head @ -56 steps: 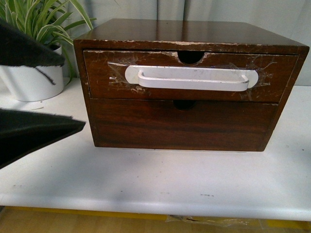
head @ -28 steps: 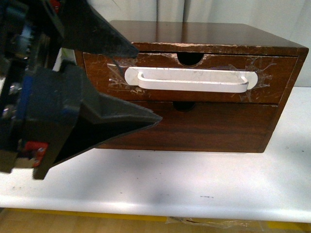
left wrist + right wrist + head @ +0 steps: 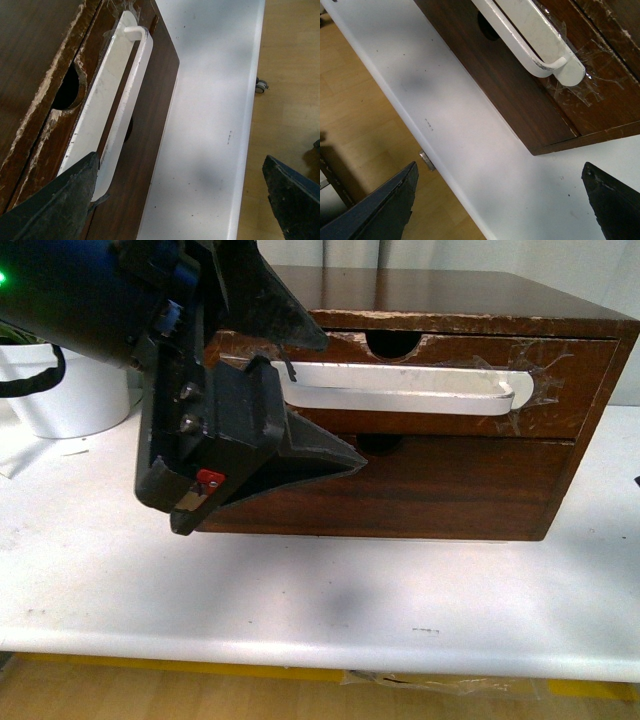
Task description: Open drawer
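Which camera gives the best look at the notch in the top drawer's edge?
The front view: the notch faces it, whole and uncovered. The left wrist view shows the notch steeply slanted. The right wrist view misses it.

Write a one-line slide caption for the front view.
Open left gripper frames the left end of the white handle on the closed drawer.

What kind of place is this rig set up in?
Probably an indoor lab or office test bench: plain white table over wood flooring, a small wooden box whose drawer has a taped-on white handle, and a white pot beside it.
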Tool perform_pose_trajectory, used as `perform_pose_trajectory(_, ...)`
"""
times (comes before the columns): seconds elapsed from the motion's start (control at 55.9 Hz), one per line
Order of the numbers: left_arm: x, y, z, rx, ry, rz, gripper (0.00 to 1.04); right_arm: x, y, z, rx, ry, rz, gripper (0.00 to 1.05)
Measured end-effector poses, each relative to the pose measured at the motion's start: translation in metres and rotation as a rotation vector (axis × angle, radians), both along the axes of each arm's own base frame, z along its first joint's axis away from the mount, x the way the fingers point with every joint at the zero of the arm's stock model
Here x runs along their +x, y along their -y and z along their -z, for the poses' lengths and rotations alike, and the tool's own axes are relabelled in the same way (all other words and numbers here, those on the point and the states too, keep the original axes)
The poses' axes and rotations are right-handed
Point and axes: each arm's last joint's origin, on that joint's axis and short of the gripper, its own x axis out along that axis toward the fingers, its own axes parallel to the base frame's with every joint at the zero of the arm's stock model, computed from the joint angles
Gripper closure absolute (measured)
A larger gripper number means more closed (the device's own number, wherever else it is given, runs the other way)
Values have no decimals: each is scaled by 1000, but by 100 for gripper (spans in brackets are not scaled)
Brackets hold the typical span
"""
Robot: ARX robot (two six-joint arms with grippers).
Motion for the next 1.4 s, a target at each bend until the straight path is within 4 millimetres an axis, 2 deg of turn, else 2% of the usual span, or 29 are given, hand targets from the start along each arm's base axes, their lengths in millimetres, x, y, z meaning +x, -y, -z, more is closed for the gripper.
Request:
perform_pose_trajectory(0.161,7,7,8,31,-5,4,6,6,-2,4,-2,-16,-6,9)
perform_pose_trajectory(0.304,19,11,7,45,6,0,6,9,-3,3,6,-15,-15,9)
perform_pose_trajectory(0.572,34,10,18,92,-14,-23,6,12,-5,4,19,-12,-30,9)
perform_pose_trajectory(0.823,37,11,18,164,-17,-2,6,19,-9,8,22,-23,-44,9)
perform_pose_trajectory(1.02,37,14,17,204,-12,28,6,35,-20,4,24,-15,-73,9)
perform_pose_trajectory(1.395,36,17,14,243,-16,54,6,68,-40,11,16,-53,-122,9)
